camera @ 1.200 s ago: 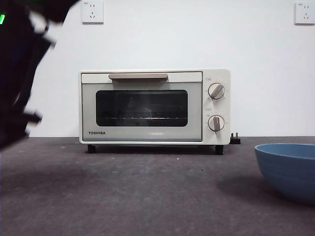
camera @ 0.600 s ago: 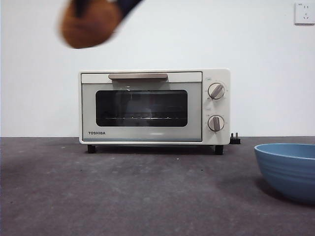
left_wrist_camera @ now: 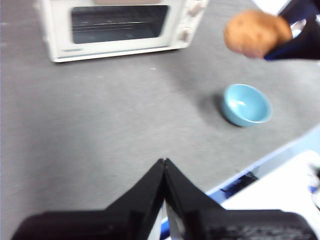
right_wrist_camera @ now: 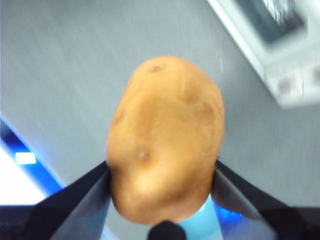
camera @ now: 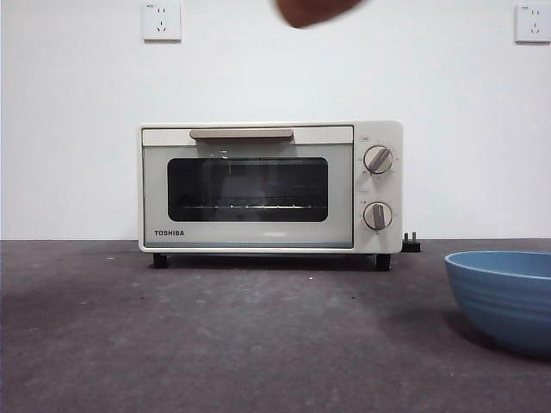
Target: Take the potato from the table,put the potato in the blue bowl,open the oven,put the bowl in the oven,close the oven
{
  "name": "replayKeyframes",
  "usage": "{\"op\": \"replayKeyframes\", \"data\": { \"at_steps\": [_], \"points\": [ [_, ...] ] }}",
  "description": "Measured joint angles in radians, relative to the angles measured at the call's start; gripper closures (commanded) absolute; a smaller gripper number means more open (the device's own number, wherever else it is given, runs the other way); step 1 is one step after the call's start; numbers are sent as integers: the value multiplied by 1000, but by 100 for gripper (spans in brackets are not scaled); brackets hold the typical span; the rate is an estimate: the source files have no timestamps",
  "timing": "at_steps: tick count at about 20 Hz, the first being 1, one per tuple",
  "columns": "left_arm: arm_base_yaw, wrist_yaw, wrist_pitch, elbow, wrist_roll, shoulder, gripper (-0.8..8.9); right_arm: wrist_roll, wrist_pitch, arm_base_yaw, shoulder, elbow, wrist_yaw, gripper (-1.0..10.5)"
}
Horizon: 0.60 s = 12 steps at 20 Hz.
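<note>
The right gripper carries the potato high above the table, its two black jaws clamped against the potato's sides; in the front view only the potato's underside shows at the top edge, above the oven. The blue bowl sits empty on the table, well off to one side of the oven and apart from it, and is cut by the picture's edge in the front view. The oven door is closed. The left gripper hangs above bare table, jaws pressed together and holding nothing. The step in hand appears to be carrying the potato to the bowl: it would be done best by bringing the potato squarely over the bowl's middle and lowering it close to the bottom before letting go, since a rounded potato dropped from height could bounce off the rim or tip the bowl. There is wide open table between oven and bowl, and nothing seems to stand in the way; the table's near edge lies just beyond the bowl.
</note>
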Motion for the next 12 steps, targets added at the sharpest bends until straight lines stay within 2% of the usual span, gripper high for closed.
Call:
{"op": "replayKeyframes", "data": {
  "at_steps": [3, 7, 9, 12],
  "points": [
    [0, 30, 0, 0, 5, 0, 819, 2, 17, -78, -188, -258, -22, 958],
    [0, 30, 0, 0, 16, 16, 819, 30, 172, -236, -488, -556, -114, 958],
    [0, 31, 15, 0, 17, 32, 819, 73, 202, -319, -595, -673, -169, 958],
    [0, 55, 70, 0, 19, 49, 819, 143, 277, -399, -645, -816, -283, 958]
  ]
}}
